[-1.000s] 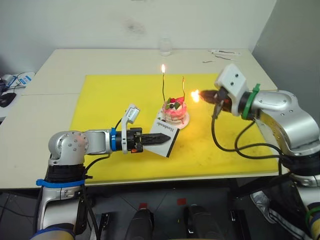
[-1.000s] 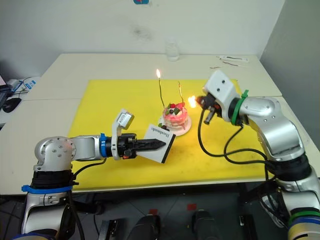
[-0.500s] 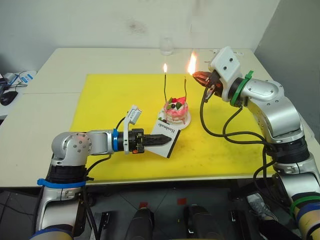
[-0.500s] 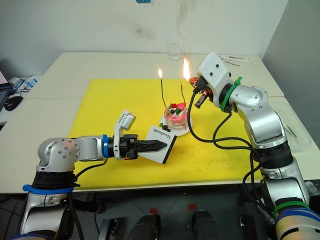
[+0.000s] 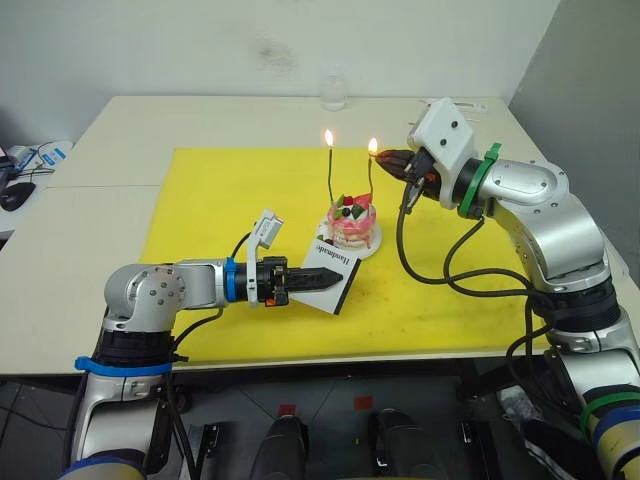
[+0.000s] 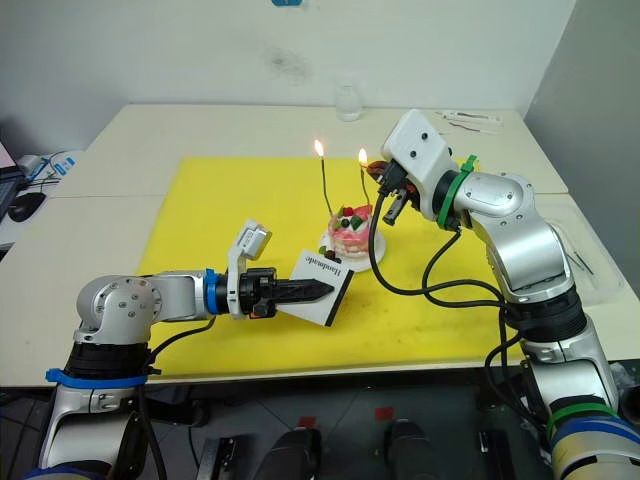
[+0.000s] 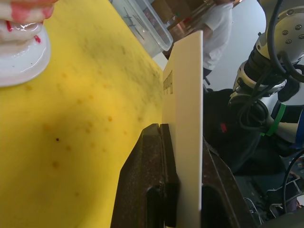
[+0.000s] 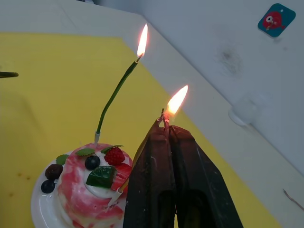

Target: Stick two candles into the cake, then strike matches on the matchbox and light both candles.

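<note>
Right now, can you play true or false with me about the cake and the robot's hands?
1. The green candle is burning. True.
2. The left hand holds a spoon. False: it holds the white matchbox.
3. The cake sits on a small white plate. True.
4. The mat under the cake is blue. False: it is yellow.
5. The right hand holds a flame beside the tan candle. True.

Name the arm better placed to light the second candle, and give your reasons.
Right. Its gripper holds the burning match right at the tan candle's tip. The left gripper is shut on the matchbox, low beside the cake.
</note>
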`<state>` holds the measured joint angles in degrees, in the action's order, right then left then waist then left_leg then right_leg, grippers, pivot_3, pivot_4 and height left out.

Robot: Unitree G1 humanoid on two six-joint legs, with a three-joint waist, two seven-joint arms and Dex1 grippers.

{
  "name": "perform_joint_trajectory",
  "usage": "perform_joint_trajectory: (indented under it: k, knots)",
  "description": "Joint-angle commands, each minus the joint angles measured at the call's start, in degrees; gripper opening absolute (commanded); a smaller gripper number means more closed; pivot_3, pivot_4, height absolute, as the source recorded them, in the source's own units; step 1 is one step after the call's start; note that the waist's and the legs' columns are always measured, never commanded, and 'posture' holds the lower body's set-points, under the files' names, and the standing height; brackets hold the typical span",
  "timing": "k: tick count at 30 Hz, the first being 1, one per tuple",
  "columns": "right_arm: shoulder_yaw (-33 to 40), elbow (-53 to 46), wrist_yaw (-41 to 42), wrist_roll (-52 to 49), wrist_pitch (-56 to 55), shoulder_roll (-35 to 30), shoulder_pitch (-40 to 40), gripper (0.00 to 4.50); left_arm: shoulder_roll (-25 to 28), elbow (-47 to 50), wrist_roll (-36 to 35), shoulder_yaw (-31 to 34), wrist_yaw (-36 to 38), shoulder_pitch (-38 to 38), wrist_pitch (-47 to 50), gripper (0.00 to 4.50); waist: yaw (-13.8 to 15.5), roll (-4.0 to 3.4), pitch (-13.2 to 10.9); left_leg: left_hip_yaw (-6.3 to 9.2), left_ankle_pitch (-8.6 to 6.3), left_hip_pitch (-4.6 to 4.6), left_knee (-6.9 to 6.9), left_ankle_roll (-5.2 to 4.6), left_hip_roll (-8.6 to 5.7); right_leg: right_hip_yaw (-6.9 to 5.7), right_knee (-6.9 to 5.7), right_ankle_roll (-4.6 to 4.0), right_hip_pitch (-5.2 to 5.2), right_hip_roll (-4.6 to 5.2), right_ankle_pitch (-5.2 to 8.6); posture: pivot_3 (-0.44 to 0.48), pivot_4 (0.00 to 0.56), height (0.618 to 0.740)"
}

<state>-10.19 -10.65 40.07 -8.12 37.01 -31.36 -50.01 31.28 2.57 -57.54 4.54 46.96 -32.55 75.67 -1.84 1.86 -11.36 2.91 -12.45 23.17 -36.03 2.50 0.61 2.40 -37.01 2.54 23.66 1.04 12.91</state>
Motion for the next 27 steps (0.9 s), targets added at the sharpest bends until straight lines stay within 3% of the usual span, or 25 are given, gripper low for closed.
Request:
perform_joint_trajectory:
  k: [1, 27]
  knots:
    - [1.16, -1.86, 0.38, -0.21, -0.14, -0.48, -0.26, 0.03, 0.5, 0.49, 0.2, -0.02, 1.25, -0.57, -0.94, 0.48, 0.0, 0.0, 0.0, 0.0, 0.0, 0.0, 0.0, 0.0, 0.0, 0.0, 0.0, 0.0, 0.0, 0.0, 0.0, 0.0, 0.15, 0.74]
    - [1.73, -2.87, 0.89, 0.18, 0.57, -1.58, -0.51, 0.03, -0.08, 0.59, 1.17, -0.41, 2.18, -0.78, -1.15, 0.48, 0.0, 0.0, 0.0, 0.0, 0.0, 0.0, 0.0, 0.0, 0.0, 0.0, 0.0, 0.0, 0.0, 0.0, 0.0, 0.0, 0.15, 0.74]
